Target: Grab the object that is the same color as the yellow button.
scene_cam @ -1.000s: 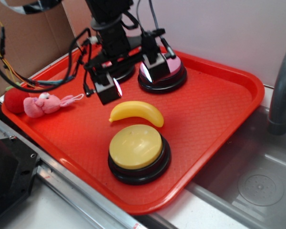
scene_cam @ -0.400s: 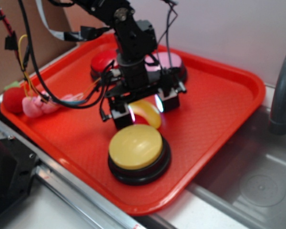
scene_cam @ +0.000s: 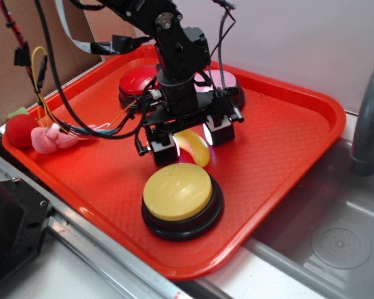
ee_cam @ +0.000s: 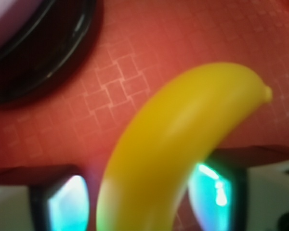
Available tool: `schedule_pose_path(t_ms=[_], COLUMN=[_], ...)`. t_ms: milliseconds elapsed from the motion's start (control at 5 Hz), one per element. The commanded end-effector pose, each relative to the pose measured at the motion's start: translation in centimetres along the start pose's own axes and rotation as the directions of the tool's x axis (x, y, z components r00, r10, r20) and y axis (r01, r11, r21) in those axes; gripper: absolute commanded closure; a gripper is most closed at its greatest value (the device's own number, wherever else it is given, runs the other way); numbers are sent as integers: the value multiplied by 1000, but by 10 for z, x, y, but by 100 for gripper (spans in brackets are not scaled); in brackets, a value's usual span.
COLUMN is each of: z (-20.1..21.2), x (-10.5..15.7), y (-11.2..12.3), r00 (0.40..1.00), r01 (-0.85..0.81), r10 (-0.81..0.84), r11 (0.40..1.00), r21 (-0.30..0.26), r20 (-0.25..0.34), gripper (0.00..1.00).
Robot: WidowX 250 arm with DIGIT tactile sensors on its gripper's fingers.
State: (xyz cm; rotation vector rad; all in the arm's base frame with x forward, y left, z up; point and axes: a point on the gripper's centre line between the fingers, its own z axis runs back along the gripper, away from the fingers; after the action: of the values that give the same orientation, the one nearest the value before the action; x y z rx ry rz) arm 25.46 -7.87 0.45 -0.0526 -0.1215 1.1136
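Now my gripper [scene_cam: 188, 141] stands open astride the banana [scene_cam: 195, 147], a finger on each side, just behind the yellow button [scene_cam: 177, 191] on the red tray [scene_cam: 287, 143].

In the exterior view the gripper [scene_cam: 190, 142] is covering the left part of the toy banana [scene_cam: 196, 148], leaving only its right curve showing at centre frame. The arm is also blocking much of the pink button [scene_cam: 227, 83] and the right side of the red button [scene_cam: 136, 81] toward the upper middle. Cables are crossing over the pink plush toy [scene_cam: 50, 139] at the left. In the wrist view the whole picture is blurring; the banana [ee_cam: 183, 144] is running off the bottom edge, the fingers [ee_cam: 65, 202] are being cut off there too, and a black button base [ee_cam: 43, 48] is leaving the upper left corner.
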Motion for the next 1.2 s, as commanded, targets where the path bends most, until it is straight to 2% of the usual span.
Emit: schedule_pose_path(t_ms=[0, 200, 400, 800, 1000], z=[40, 70, 104, 158, 173], x=[19, 31, 39, 51, 50], y=[-5, -4, 0, 16, 22], r00=[977, 916, 828, 657, 544], r01=[205, 389, 556, 751, 838], r10=[-203, -379, -548, -748, -838], r11=[978, 919, 830, 660, 545], r21=[28, 61, 47, -11, -30], r20=[-73, -130, -115, -96, -47], gripper=[100, 100, 100, 100, 100])
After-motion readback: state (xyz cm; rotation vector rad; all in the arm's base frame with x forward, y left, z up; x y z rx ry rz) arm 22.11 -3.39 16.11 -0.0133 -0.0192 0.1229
